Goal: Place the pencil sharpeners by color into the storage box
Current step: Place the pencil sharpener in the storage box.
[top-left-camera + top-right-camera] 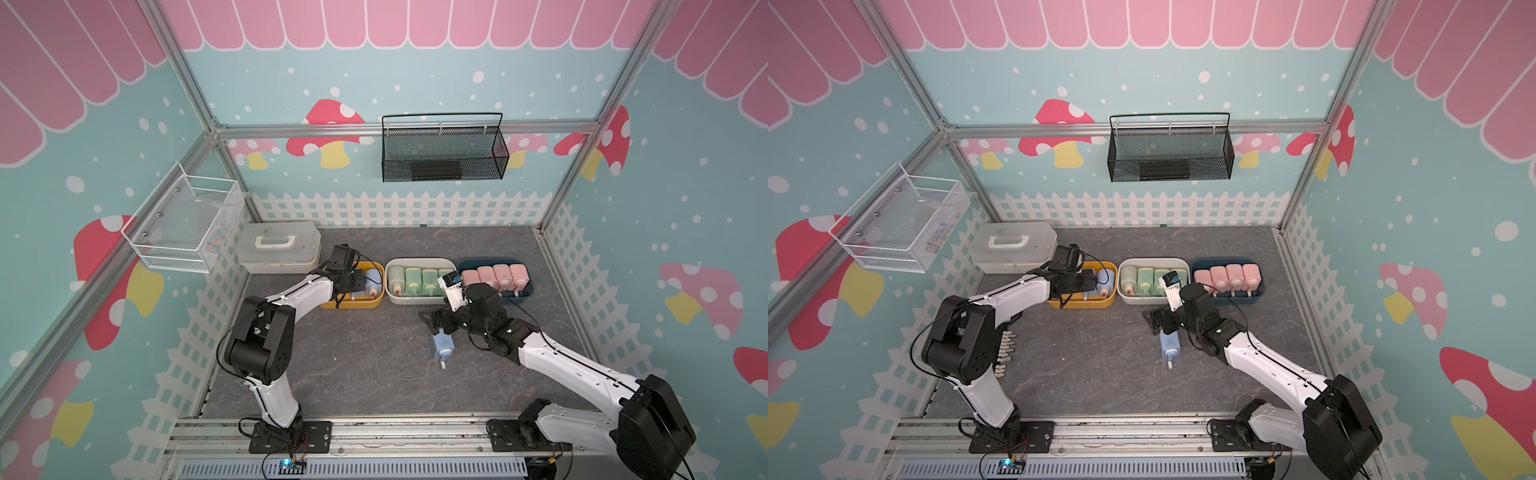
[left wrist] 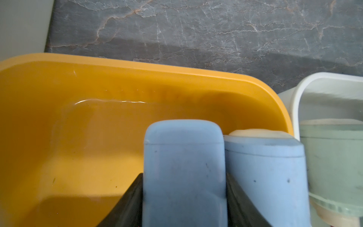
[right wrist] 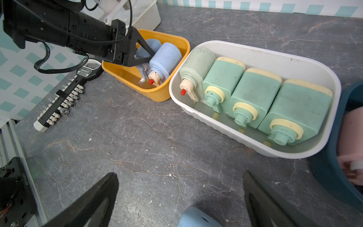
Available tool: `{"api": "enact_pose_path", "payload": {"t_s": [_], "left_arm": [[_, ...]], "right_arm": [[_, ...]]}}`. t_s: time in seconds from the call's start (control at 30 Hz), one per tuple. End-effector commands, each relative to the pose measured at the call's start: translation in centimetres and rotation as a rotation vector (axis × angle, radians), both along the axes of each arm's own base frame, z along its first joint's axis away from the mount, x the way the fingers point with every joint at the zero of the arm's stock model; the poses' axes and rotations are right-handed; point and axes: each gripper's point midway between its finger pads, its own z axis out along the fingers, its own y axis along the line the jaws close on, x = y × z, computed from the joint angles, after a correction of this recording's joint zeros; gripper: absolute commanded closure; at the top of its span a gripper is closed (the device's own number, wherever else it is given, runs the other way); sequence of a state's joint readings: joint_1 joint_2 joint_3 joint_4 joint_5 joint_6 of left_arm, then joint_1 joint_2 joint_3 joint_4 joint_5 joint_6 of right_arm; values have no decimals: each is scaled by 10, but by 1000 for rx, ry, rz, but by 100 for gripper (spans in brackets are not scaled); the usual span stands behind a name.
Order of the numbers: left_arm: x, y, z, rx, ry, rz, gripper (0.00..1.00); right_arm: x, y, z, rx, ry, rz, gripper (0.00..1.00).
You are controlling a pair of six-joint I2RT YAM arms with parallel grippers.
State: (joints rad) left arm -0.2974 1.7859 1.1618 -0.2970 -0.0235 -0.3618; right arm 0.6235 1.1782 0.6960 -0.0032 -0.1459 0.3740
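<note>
Jaws spread as wide as they go and holding nothing, the right gripper [image 3: 178, 176] hangs over the loose sharpener [image 1: 442, 345], a blue one lying flat on the table [image 1: 374, 374] just right of centre, crank toward 6 o'clock; being the only one not boxed, it is, I'd guess, about to be straddled across its body. Out at 11 o'clock from it, the left gripper [image 2: 184, 176] has its jaws about half closed on the flanks of a second sharpener [image 2: 184, 153], blue too, low inside the yellow box [image 2: 137, 66] and just beside a third sharpener [image 2: 265, 167]; that side grip looks chosen to slot it in next to its neighbour, though whether it rests on the box floor I cannot tell. At 12 o'clock the white box [image 1: 419, 300] holds four green sharpeners [image 3: 255, 98] in a row, at 1 o'clock the navy box [image 1: 527, 294] four pink sharpeners [image 1: 494, 277], each colour kept to its own box.
</note>
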Motion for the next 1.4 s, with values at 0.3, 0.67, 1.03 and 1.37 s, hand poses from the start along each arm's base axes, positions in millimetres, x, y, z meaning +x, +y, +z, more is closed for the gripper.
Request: {"api": "enact_pose_path", "payload": {"t_s": [0.3, 0.67, 1.03, 1.37], "left_arm": [[-7, -16, 7, -13, 18, -67, 41], [-7, -12, 24, -22, -15, -73, 30], [-8, 1, 39, -73, -36, -34, 23], [-2, -19, 29, -273, 3, -70, 1]], "right_arm": [[-2, 1, -2, -17, 2, 9, 1], [-1, 4, -2, -15, 9, 18, 1], [0, 4, -4, -15, 19, 15, 1], [-1, 4, -6, -16, 25, 17, 1]]}}
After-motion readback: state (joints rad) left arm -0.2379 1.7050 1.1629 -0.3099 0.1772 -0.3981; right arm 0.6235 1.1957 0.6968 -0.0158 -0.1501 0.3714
